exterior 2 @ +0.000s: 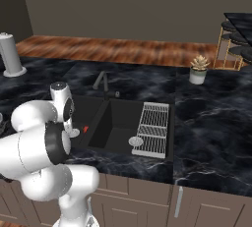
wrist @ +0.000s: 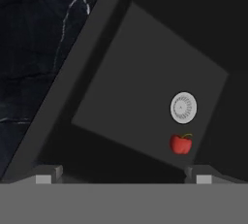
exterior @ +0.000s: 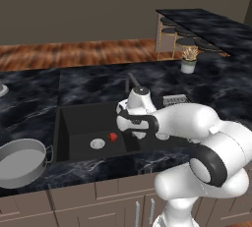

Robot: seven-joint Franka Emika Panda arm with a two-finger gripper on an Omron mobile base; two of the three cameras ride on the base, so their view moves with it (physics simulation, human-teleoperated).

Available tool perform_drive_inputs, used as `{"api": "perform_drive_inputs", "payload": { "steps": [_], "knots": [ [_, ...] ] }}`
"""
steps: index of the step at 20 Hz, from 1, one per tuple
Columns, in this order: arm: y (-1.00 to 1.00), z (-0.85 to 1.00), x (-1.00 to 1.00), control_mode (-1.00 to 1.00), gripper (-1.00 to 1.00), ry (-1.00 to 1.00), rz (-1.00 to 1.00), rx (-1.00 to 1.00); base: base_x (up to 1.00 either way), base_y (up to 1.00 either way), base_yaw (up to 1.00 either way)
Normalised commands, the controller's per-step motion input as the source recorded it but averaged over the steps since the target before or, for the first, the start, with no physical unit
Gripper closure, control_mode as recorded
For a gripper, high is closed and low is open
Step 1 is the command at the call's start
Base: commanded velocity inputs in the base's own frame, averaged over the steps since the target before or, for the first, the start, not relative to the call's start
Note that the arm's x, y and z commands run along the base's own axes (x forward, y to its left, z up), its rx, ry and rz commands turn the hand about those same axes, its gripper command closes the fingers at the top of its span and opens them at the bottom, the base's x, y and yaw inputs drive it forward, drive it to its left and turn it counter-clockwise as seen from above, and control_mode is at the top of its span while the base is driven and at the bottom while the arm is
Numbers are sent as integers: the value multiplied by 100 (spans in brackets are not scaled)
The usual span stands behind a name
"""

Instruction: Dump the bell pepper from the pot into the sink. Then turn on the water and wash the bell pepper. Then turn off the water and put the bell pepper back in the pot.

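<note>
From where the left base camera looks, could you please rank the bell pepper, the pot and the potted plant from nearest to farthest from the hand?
1. The bell pepper, on the sink's left basin floor beside the drain, just left of the open hand.
2. The pot, on the counter left of the sink.
3. The potted plant, far back on the counter to the right.

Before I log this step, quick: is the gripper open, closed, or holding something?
Gripper: open, holding nothing; the bell pepper lies in the sink.
</note>
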Motion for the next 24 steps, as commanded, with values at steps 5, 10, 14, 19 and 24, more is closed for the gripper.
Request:
{"api": "perform_drive_inputs", "payload": {
  "steps": [5,10,14,19,24],
  "knots": [
    [0,-9,30,-100,-100,0,0,0,0,0,0],
    [0,-30,19,-100,-100,0,0,-1,0,0,0],
    [0,-41,24,-100,-100,0,0,-1,0,0,0],
    [0,-24,22,-100,-100,0,0,0,0,0,0],
    [0,-10,29,-100,-100,0,1,0,0,0,0]
  ]
}}
